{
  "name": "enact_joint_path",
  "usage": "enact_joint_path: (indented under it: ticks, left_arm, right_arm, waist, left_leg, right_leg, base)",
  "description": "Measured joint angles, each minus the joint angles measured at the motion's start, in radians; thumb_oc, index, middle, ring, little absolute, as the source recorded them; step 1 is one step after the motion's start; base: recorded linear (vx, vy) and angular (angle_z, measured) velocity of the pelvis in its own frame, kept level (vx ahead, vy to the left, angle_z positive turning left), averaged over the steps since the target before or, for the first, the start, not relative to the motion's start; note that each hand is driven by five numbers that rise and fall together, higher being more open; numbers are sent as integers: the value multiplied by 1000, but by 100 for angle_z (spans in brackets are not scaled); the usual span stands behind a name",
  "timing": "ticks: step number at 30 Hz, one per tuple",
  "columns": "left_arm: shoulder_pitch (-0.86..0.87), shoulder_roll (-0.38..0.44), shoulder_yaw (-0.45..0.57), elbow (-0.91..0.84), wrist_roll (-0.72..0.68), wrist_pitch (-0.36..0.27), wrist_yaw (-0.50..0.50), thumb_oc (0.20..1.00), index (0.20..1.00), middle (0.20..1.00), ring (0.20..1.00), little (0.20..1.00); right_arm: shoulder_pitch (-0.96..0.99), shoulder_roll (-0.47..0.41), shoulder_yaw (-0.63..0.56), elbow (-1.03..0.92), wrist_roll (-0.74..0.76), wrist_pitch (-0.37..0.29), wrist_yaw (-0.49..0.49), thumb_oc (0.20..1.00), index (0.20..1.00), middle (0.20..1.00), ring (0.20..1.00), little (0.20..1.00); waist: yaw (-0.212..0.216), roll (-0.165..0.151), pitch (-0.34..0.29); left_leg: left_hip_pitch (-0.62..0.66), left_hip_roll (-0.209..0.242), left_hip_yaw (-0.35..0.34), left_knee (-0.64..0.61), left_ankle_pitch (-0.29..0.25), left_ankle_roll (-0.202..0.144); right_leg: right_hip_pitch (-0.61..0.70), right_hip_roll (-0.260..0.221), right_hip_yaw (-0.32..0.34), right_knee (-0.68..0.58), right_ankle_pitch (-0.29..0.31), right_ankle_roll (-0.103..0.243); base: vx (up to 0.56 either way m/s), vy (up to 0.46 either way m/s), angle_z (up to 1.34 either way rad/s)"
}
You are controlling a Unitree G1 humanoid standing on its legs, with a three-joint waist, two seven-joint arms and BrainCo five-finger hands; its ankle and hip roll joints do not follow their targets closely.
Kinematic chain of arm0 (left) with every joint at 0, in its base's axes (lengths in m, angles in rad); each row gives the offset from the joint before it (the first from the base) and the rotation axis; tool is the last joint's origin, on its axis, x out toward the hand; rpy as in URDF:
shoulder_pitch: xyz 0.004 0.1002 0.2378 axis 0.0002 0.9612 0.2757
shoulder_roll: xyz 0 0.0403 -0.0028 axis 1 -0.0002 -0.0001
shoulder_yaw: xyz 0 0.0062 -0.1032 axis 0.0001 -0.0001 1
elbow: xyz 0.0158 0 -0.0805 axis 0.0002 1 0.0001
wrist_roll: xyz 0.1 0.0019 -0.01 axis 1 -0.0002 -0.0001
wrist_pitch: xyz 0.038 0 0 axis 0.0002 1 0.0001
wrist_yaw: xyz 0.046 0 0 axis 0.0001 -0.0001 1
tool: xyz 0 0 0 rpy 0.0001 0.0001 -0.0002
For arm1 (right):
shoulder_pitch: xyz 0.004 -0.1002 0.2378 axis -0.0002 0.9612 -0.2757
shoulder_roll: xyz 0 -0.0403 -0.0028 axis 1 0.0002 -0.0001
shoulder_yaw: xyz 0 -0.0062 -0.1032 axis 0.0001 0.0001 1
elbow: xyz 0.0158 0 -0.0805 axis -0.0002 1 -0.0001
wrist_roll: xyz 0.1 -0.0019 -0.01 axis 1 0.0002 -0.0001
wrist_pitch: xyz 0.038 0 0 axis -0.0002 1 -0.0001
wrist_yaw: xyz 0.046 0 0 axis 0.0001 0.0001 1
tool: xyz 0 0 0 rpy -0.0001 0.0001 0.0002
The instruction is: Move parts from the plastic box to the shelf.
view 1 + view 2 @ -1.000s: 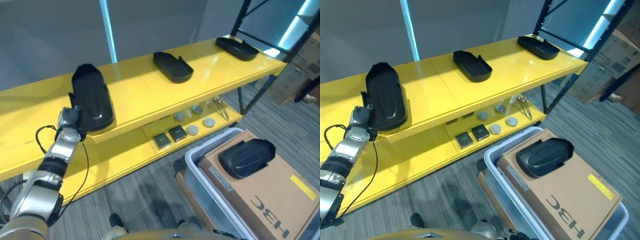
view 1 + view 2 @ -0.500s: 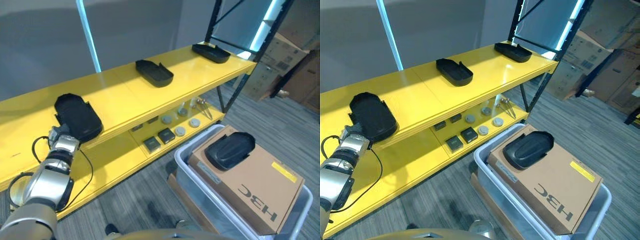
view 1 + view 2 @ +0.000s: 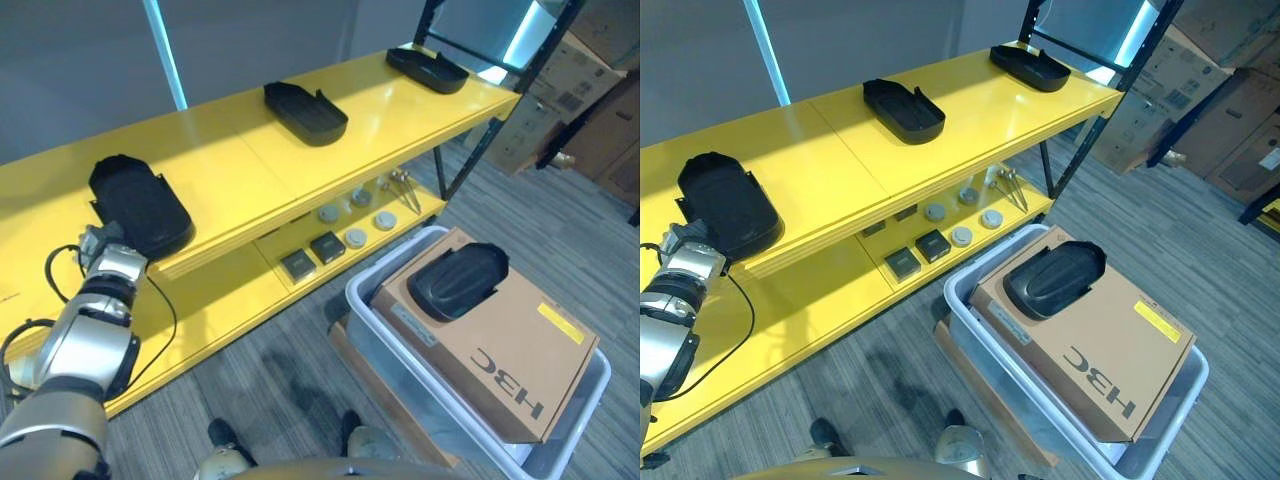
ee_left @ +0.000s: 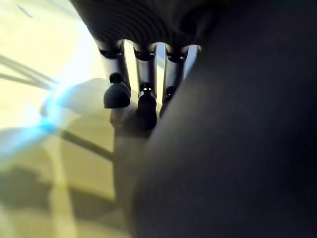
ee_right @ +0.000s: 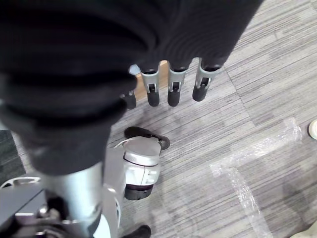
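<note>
plastic box point(image 3: 372, 303) holds carton point(image 3: 520, 360) (part point(image 3: 458, 280) atop)

A grey wall point(image 3: 90, 60) stands behind, crossed by an upright light-blue strip point(image 3: 165, 55). The floor point(image 3: 1200, 250) is grey striped carpet. A black rack post point(image 3: 1085, 115) rises at the far right, with stacked cardboard boxes point(image 3: 1200, 75) beyond it. Clear tape point(image 5: 252, 163) lies stuck on the carpet.

We see left hand point(image 3: 688, 262) at near black part point(image 3: 728, 207) on shelf point(image 3: 840, 170) | two more parts along shelf | another on cardboard box point(image 3: 1090, 350) in plastic box point(image 3: 1180, 400)
</note>
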Motion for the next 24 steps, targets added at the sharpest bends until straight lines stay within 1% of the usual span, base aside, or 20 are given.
enact_joint_path:
  ticks: [2,5,8,9,14,18,24]
  left_arm:
    - [-1,8,-3,5,1,0,-2,200,200,200,200,200]
    - [-17,14,-28,5,1,3,-3,200,200,200,200,200]
    - [-76,23,-37,5,17,12,3,200,200,200,200,200]
    - [-106,36,-43,5,21,15,9,200,200,200,200,200]
    - [-187,56,-68,5,31,21,34,200,200,200,200,200]
    - [-219,75,-68,5,39,31,39,200,200,200,200,200]
    - [-220,91,-70,5,40,40,37,200,200,200,200,200]
  right_arm:
    - [1,0,1,0,2,1,1,1000,1000,1000,1000,1000]
    - [2,2,1,0,13,3,6,1000,1000,1000,1000,1000]
    - [-6,3,2,-1,43,-2,21,1000,1000,1000,1000,1000]
    - [-21,3,3,-3,47,-2,30,1000,1000,1000,1000,1000]
    - [-45,7,45,-44,83,-1,30,1000,1000,1000,1000,1000]
    - [-65,7,50,-64,93,0,28,1000,1000,1000,1000,1000]
    - [-67,8,69,-81,93,3,28,1000,1000,1000,1000,1000]
  waist:
    - [-3,-2,2]
    - [-1,-8,21]
    - [3,-6,42]
    - [3,-9,58]
    - [-8,-18,113]
    - [-10,-26,121]
    - [-9,-31,123]
  left_leg:
    - [3,5,3,14,-7,5]
    - [-1,25,2,57,-33,3]
    - [-56,53,-9,105,-46,1]
    - [-71,59,-11,113,-46,2]
    - [-94,64,-16,125,-49,2]
    - [-119,75,-21,152,-62,2]
    - [-119,81,-24,158,-63,2]
  right_leg:
    - [21,3,0,-27,11,-6]
    - [44,13,-1,-50,16,-8]
    - [11,29,-3,-45,15,-9]
    - [-3,33,-2,-43,20,-15]
    - [-10,37,-2,-62,29,-17]
    - [-7,46,-3,-88,42,-17]
    - [0,53,-1,-99,45,-18]
  base:
    - [59,-26,-4]
    - [-24,-41,-2]
    - [-90,-32,0]
    - [-82,-24,-6]
    - [-51,-26,0]
    - [-7,-30,0]
    - [-1,-4,-1]
